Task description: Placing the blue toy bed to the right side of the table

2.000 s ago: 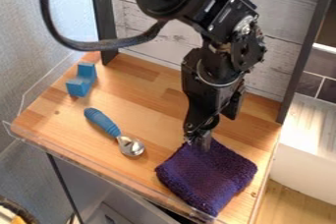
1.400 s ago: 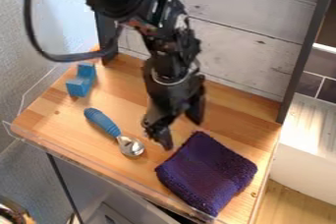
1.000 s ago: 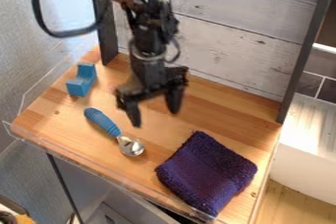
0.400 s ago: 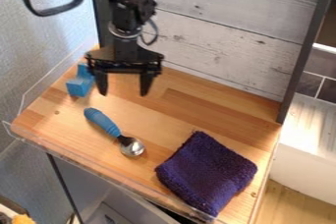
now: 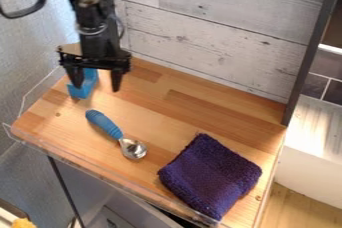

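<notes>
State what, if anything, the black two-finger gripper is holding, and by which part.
Nothing is held: the gripper hangs open at the blue, blocky toy bed, which rests on the light-brown wooden table.

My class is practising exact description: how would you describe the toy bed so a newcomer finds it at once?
On the wooden table, go to the back corner at the picture's left, where the black gripper hangs. The toy bed is the small block partly behind one finger. It is chunky and blue, unlike the slim, metal-ended scoop or the purple cloth.
</notes>
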`<state>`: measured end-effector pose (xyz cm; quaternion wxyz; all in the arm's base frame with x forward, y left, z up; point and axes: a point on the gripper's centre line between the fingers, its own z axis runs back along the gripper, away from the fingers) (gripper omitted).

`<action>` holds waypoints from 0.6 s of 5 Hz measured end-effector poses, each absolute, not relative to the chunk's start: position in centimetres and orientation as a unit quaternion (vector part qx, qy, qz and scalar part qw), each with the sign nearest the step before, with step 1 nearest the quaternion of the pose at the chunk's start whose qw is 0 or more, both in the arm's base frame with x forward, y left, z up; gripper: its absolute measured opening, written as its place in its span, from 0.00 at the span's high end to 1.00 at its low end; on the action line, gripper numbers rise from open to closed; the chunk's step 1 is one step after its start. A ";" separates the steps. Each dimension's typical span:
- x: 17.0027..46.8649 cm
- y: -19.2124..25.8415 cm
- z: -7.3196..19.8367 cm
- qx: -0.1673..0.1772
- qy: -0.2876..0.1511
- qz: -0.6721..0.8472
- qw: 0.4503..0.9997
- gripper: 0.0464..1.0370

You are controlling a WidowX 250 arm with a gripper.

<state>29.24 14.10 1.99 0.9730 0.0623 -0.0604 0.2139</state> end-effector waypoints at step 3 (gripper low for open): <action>29.1 19.2 0.6 0.043 -0.056 0.183 0.981 0.04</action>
